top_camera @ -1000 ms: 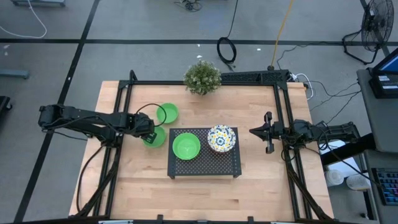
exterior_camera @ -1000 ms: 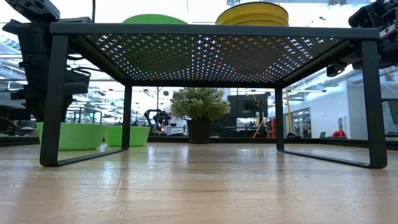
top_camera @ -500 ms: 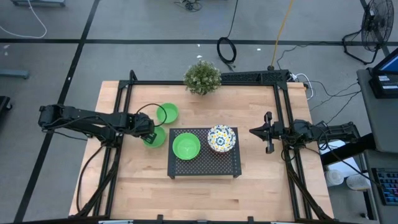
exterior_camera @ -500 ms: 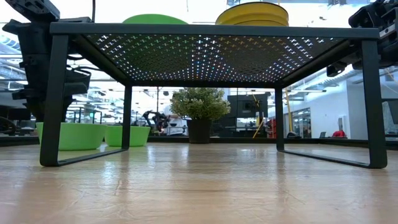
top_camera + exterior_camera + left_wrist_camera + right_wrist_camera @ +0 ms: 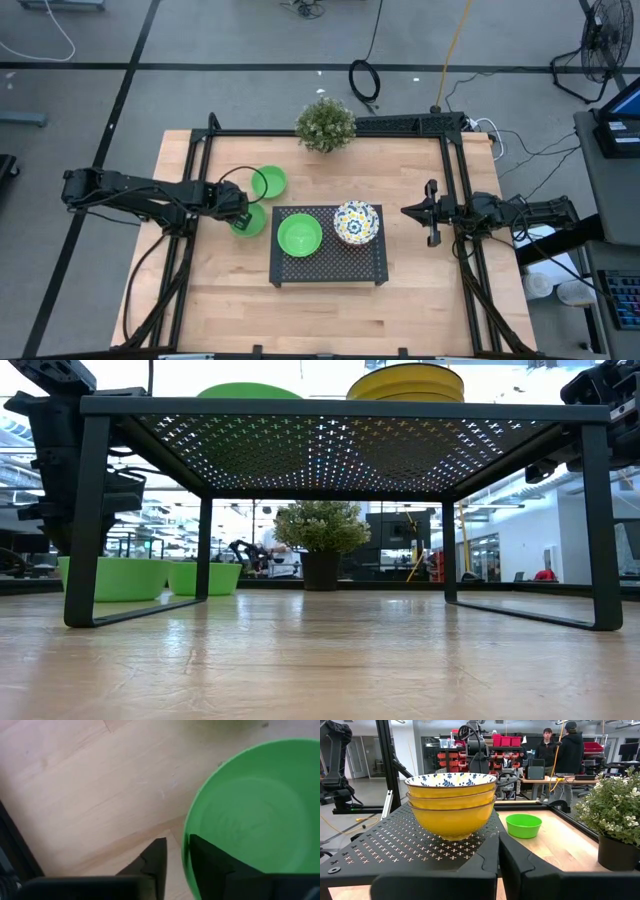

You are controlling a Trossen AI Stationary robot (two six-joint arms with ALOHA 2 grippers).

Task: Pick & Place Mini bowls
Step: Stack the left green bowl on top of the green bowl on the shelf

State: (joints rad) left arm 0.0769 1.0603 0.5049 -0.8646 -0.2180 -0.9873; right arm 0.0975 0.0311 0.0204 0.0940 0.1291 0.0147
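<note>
Three plain green bowls show. One green bowl sits on the black perforated rack, next to a stack of floral bowls with yellow outsides. Another green bowl rests on the wood near the table's far left. The third green bowl stands on its base on the table by the rack's left end. My left gripper is open astride this bowl's rim. My right gripper is shut and waits right of the rack, touching nothing. My left gripper has one finger inside the green bowl and one finger outside its rim. Bare wood shows between the outer finger and the rim. I cannot tell whether the inner finger touches the wall. The bowl sits flat on the table.
A potted plant stands at the table's far edge. A black frame borders the wooden top. Open wood lies on the rack's near side and between the rack and my right gripper. People stand in the room beyond.
</note>
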